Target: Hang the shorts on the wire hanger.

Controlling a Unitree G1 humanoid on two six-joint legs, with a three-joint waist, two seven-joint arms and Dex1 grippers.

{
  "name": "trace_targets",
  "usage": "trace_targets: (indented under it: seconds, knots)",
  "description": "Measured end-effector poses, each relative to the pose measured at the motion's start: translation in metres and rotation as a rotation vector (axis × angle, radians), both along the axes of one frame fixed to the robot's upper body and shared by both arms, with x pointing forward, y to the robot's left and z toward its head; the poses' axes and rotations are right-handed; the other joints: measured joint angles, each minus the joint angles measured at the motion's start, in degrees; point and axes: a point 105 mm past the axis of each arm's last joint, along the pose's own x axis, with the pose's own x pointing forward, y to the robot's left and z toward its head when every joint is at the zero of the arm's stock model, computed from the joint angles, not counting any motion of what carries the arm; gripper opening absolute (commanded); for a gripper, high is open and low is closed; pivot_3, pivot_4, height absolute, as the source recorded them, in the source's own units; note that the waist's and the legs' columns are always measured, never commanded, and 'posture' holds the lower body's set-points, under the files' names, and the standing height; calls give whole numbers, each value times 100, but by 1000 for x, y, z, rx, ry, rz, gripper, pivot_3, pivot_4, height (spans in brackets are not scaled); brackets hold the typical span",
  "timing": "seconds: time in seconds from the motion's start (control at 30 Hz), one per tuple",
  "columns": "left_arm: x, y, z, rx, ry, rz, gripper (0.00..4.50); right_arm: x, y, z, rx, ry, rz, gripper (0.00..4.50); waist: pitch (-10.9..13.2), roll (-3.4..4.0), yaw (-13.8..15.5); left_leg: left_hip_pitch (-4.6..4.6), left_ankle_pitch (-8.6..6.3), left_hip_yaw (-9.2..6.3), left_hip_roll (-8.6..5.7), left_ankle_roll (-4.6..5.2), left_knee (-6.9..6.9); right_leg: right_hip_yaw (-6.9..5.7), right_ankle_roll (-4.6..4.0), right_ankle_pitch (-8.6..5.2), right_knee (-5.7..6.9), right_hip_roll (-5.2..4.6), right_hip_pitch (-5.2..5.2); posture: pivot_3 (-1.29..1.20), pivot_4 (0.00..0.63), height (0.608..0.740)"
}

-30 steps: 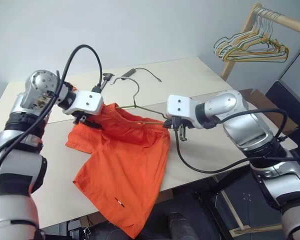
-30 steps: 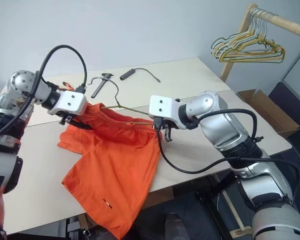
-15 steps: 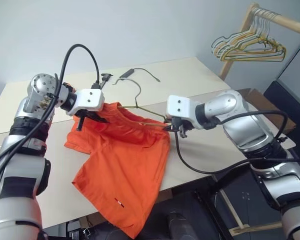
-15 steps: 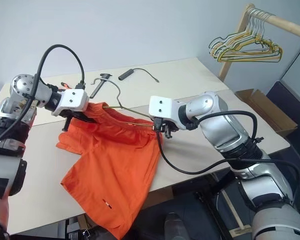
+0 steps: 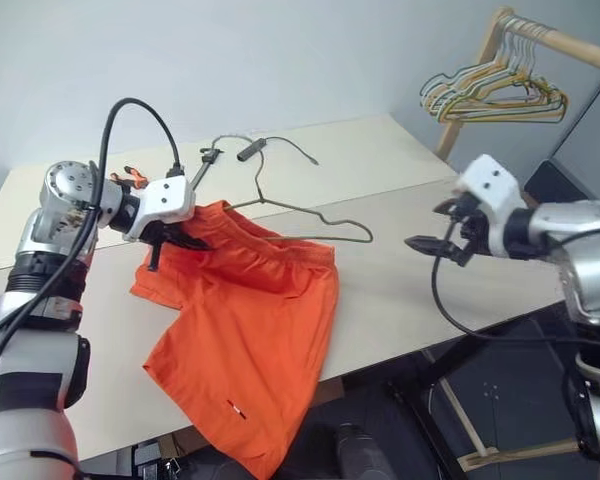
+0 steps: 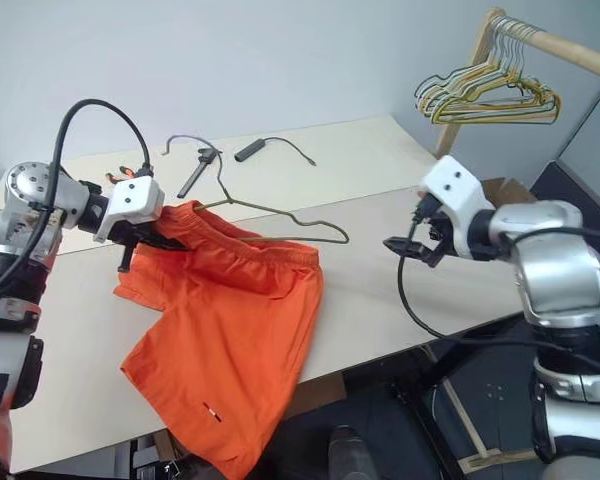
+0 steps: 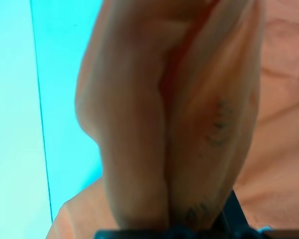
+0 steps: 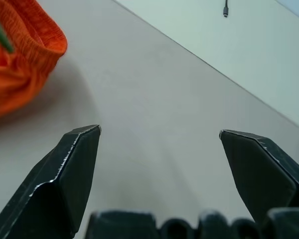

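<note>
Two pincers, two jobs. At nine o'clock the left pincer is clenched on a bunched fold of the shorts at the waistband's left corner — the left wrist view has orange cloth gathered up between its fingers. That pinch looks meant to keep the waist lifted and gaping, so the wire can sit inside it.

At the centre the shorts lie spread on the counter, the waistband towards twelve and one leg spilling over the near edge at six. The hanger lies across the waistband: its hook points to eleven o'clock, its left shoulder seems tucked under the orange cloth near the left pincer, and its right shoulder juts bare onto the counter at about two o'clock of the shorts. So the hanger is, by my reading, only half threaded. Beyond it, near twelve, a dark cable and a small black tool lie on the counter, well apart from the work.

At three o'clock the right pincer is released, fingers wide with nothing between them — hovering over bare counter, well clear of both hanger and shorts. It seems free to re-grip, perhaps the right waistband corner. Up at one o'clock a bunch of coloured hangers hangs on a wooden rail.
</note>
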Motion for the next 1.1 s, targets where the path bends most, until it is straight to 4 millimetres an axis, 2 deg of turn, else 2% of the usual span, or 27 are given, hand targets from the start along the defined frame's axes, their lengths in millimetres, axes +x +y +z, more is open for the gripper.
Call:
trace_targets:
  seconds: [0.1,0.2,0.37,0.53,0.63,0.8,1.0,1.1]
  knots:
    - [1,0,0,-8,7,15,0,-14,16,-32,142,94,44,4467,-1,-1,-35,14,0,8,0,0,0,12,0,0,-2,2,6,-134,34,740]
    - [2,1,1,-17,4,27,0,-15,41,-50,299,153,55,4467,-1,-1,-60,28,0,16,-2,0,-2,26,1,-1,-1,2,8,-131,31,740]
    - [3,2,4,-40,0,45,0,-2,86,-69,484,236,52,4467,-2,0,-51,27,0,12,-5,0,-1,25,2,1,8,0,6,-118,30,740]
    - [3,1,5,-41,-4,43,0,20,113,-84,559,336,9,4467,-2,1,-45,23,0,5,-6,-1,-5,21,5,4,12,-2,4,-105,32,740]
    - [3,1,5,-41,-3,45,0,21,121,-99,581,414,-1,3888,-2,1,-35,12,1,0,-8,-2,-6,17,5,4,12,-2,-3,-98,34,740]
    - [3,3,7,-36,-7,50,0,15,132,-98,591,435,61,2133,-3,2,-51,12,1,-1,-9,-2,-6,18,5,4,14,-2,-5,-87,39,740]
    - [0,4,7,-51,-7,57,0,16,129,-92,606,402,48,53,-2,2,-43,14,1,-1,-8,-2,-6,18,5,4,14,-2,-4,-89,44,740]
    - [-1,6,1,-57,20,73,0,15,124,-90,613,377,33,18,-2,2,-40,13,1,-2,-9,-2,-6,17,5,4,14,-1,-3,-96,50,740]
